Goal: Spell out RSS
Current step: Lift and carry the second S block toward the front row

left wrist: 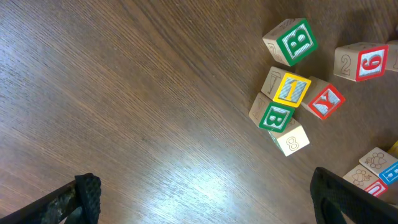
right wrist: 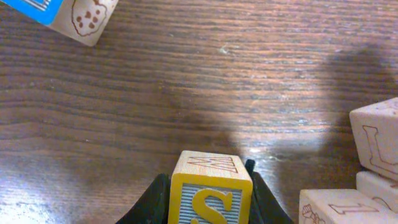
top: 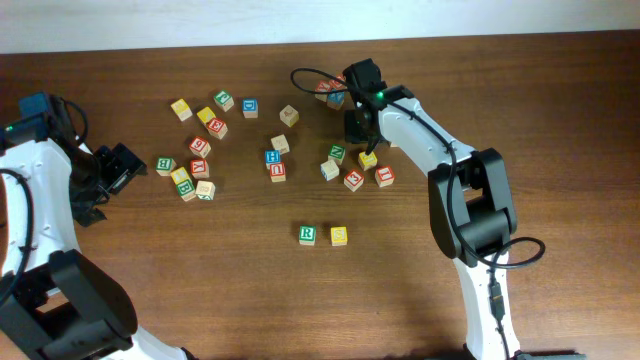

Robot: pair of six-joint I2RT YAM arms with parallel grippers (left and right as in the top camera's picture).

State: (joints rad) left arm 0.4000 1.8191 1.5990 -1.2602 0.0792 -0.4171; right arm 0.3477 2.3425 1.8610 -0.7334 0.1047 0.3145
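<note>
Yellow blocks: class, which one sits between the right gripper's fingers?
The yellow S block, held in the right gripper; another yellow block lies free beside the green R block.

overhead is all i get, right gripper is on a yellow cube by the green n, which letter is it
observer: the right wrist view shows an S on the yellow cube.
operator: is it gripped
observer: yes, the right gripper has its fingers against both sides of it.
operator: left gripper carrying anything
observer: no, the left gripper is open over bare table.
</note>
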